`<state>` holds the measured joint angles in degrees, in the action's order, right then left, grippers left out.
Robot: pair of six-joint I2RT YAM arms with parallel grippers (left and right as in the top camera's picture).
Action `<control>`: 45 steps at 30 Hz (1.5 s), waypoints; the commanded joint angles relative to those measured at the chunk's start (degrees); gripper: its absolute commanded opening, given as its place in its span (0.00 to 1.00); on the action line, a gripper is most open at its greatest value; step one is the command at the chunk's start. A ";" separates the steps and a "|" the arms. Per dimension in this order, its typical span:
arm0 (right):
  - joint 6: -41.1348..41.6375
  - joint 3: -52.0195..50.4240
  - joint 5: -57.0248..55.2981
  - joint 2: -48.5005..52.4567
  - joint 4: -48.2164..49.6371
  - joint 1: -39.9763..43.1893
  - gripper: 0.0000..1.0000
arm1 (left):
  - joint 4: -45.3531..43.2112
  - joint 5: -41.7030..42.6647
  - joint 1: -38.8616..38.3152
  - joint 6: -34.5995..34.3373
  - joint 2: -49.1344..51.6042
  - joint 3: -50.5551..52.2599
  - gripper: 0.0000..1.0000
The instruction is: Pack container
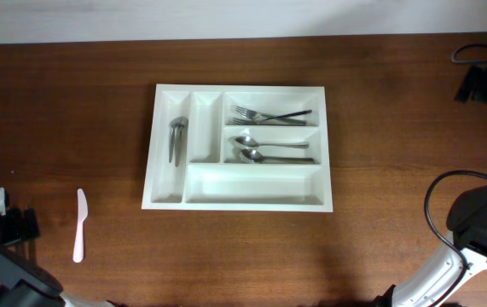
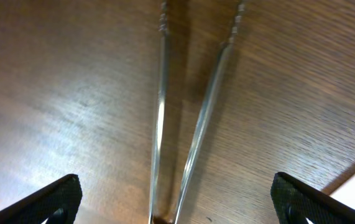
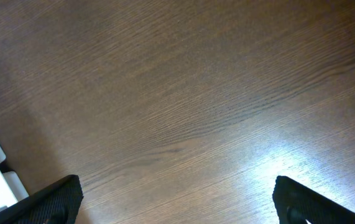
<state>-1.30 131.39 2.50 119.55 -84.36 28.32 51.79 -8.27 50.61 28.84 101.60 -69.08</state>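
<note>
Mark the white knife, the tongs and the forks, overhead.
white knife [image 1: 79, 225], overhead view, middle of its length.
tongs [image 1: 177, 139], overhead view, middle of the arms.
forks [image 1: 270, 116], overhead view, mid handles.

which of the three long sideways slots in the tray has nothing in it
The bottom slot in the overhead view, the widest in the container. It is bare, while the other two long ones hold forks and spoons.
</note>
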 commanded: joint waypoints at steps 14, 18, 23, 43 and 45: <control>0.52 -0.04 0.09 -0.17 0.02 0.22 0.99 | -0.13 4.44 0.24 11.56 1.22 0.81 0.99; 0.52 -0.04 0.09 -0.17 0.02 0.22 0.99 | 0.72 4.44 0.24 11.43 3.93 0.85 0.99; 0.52 -0.04 0.09 -0.17 0.02 0.22 0.99 | 0.20 4.42 0.26 9.97 4.48 0.85 0.99; 0.52 -0.04 0.09 -0.17 0.02 0.22 0.99 | -2.14 8.98 5.79 12.24 4.59 2.58 0.94; 0.52 -0.04 0.09 -0.17 0.02 0.20 0.98 | -2.34 8.96 5.79 12.22 4.59 2.62 0.95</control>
<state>-1.32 131.39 2.50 119.55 -84.33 28.32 49.82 -0.84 56.29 39.59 105.56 -66.96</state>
